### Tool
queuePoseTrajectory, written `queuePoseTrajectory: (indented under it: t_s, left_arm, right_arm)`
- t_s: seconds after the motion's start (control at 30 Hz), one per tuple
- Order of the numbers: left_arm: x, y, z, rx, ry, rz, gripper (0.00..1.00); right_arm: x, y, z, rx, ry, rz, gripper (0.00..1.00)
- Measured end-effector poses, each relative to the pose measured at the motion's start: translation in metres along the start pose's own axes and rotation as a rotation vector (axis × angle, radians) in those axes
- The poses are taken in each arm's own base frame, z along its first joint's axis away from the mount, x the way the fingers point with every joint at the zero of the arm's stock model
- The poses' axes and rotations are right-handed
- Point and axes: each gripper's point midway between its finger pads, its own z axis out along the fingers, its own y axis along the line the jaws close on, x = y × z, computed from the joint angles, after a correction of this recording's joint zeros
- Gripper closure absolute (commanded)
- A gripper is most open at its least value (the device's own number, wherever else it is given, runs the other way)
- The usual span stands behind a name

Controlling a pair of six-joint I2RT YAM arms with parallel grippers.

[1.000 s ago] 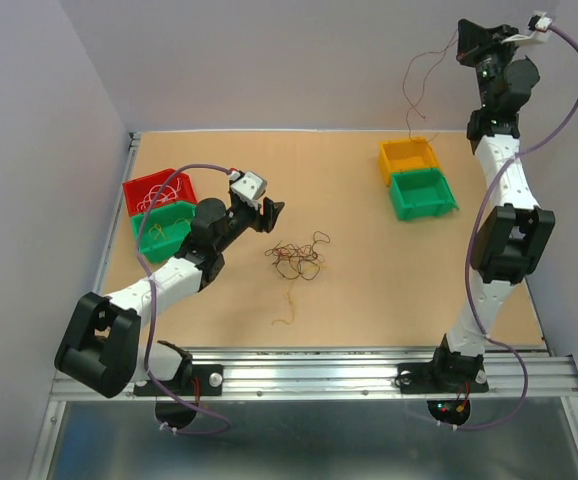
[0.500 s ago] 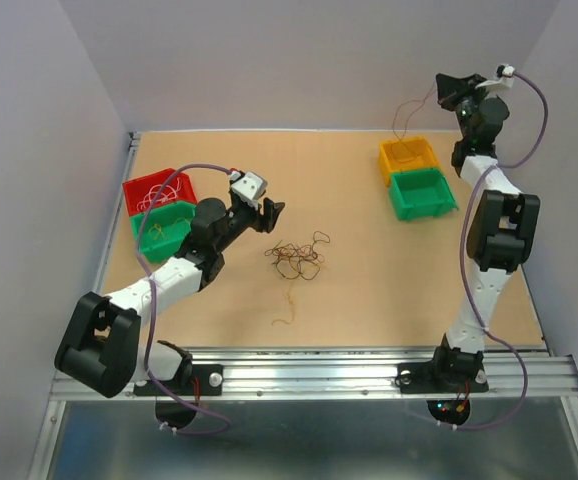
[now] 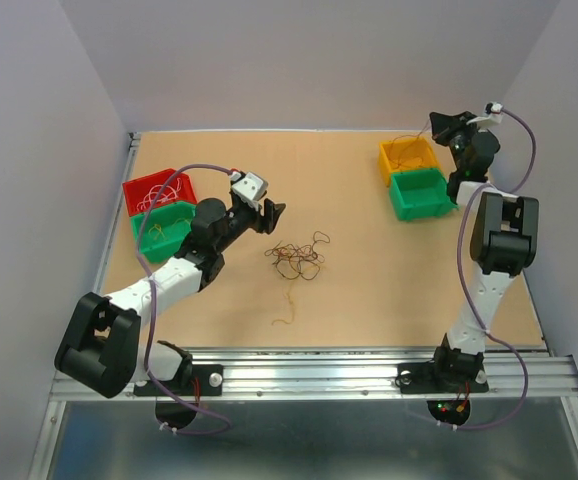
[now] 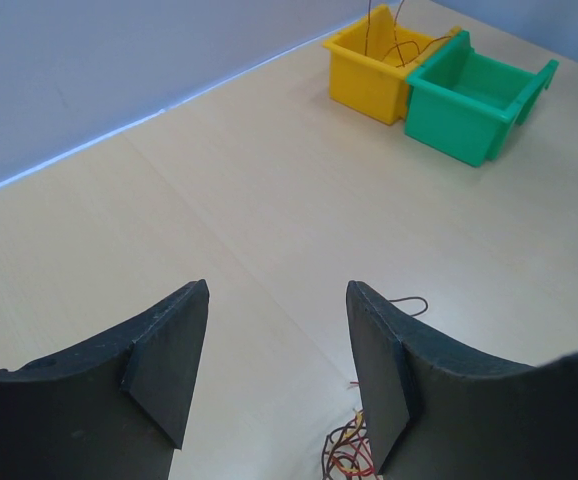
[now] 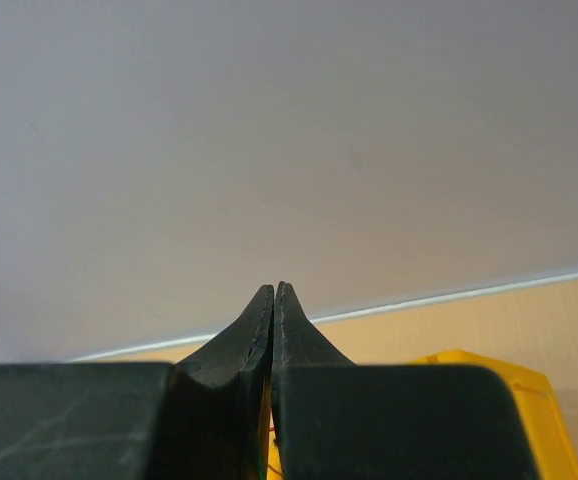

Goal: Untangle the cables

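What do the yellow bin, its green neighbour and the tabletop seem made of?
Yellow bin and green bin: probably moulded plastic; uniform colour, slight sheen, thin lipped walls. Tabletop: likely wood or fibreboard; matte pale tan, no clear grain.

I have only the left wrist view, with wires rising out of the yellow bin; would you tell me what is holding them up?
Observer: The right gripper, fingers shut on a thin cable, is raised by the yellow bin's far corner; the cable trails into it.
Operator: Are there bins I cannot see?
Observer: Yes, a red bin and a second green bin stand on the left side, both with wires inside.
Operator: Anything loose besides the tangle?
Observer: One yellow wire trails out of the tangle, on its near side.
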Motion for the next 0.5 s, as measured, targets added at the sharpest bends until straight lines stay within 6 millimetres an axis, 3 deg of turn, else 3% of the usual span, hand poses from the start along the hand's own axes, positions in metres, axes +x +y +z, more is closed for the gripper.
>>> queuePoseTrajectory:
  t_s: [0.3,0.5]
  left_arm:
    - [0.0,0.0,-0.001,0.001,0.003,-0.001,0.31]
    - [0.002,-0.002,-0.001,0.012,0.009,-0.003,0.31]
  right_arm:
    - [-0.013,-0.01,-0.005,-0.01,-0.027,-0.052,0.99]
    - [0.013,-0.018,-0.016,0.001,0.033,-0.097,0.99]
